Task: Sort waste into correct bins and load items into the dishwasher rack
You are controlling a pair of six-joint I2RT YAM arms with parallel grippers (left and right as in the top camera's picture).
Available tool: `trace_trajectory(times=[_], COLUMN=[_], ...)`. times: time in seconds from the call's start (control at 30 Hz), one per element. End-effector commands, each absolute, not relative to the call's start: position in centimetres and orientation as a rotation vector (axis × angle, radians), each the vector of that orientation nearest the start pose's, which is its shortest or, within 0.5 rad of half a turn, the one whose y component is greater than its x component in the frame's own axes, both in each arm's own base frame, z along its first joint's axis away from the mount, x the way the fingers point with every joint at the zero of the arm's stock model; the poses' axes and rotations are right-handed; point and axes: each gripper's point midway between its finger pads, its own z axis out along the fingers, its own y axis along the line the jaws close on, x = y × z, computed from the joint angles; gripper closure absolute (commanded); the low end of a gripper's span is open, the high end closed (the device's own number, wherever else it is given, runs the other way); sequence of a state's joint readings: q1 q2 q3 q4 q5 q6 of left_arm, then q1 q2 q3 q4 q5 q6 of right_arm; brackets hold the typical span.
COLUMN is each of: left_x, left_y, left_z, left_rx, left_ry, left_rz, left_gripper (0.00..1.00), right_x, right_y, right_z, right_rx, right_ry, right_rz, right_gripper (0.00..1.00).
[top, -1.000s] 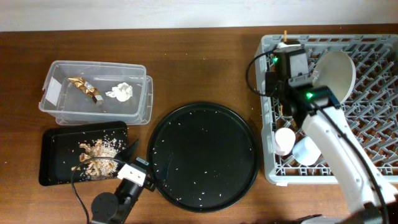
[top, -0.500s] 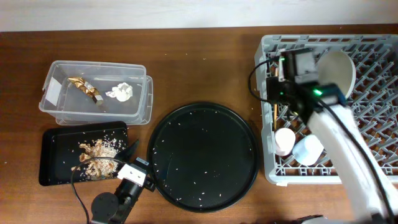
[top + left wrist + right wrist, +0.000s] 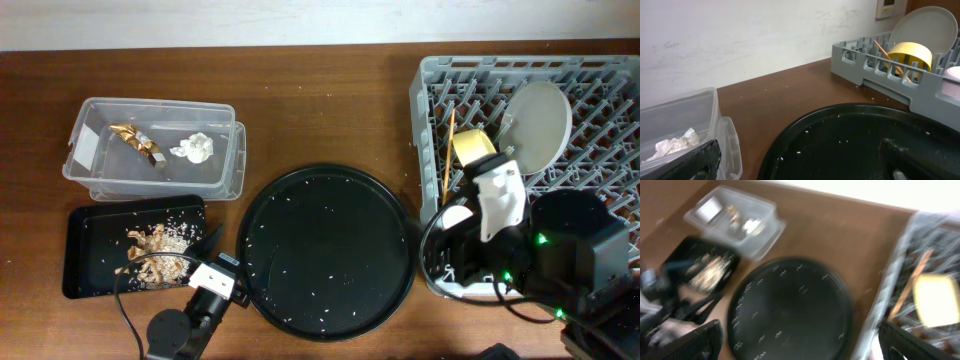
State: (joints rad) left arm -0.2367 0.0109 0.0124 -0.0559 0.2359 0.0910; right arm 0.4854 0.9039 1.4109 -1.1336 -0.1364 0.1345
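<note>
The grey dishwasher rack (image 3: 430, 100) at the right holds a pale plate (image 3: 540, 120) on edge, a yellow bowl (image 3: 470, 148), thin chopsticks (image 3: 447, 150) and a small pale cup (image 3: 455, 218). My right arm hangs over the rack's near-left corner. The right gripper (image 3: 802, 342) is open and empty, above the rack's left side. In the clear tub (image 3: 225, 165) lie a gold wrapper (image 3: 140, 143) and a white tissue (image 3: 195, 148). Food scraps (image 3: 155, 250) lie on the flat black tray (image 3: 90, 225). The left gripper (image 3: 232, 258) is open and empty between the two black trays.
The large round black tray (image 3: 325, 250), speckled with rice grains, fills the middle of the table between the bins and the rack. A pale wall runs along the back. Bare wood shows behind the round tray.
The right gripper has opened and let go of the chopsticks, which now lie in the rack beside the yellow bowl. The right arm has drawn back toward the front. The left arm is unmoved.
</note>
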Motion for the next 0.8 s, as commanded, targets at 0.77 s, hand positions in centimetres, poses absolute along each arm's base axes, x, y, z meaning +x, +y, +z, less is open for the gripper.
trace_trajectory(times=[0.77], left_x=[22.5], left_y=[-9.7], left_z=[16.2], left_rx=[0.463], left_ry=[1.569], left_rz=[-0.299], left_gripper=[0.01], right_x=[19.5], right_y=[7.6], right_z=[35.5], right_rx=[-0.366], right_ry=[1.733], right_rz=[0.272], right_gripper=[0.02])
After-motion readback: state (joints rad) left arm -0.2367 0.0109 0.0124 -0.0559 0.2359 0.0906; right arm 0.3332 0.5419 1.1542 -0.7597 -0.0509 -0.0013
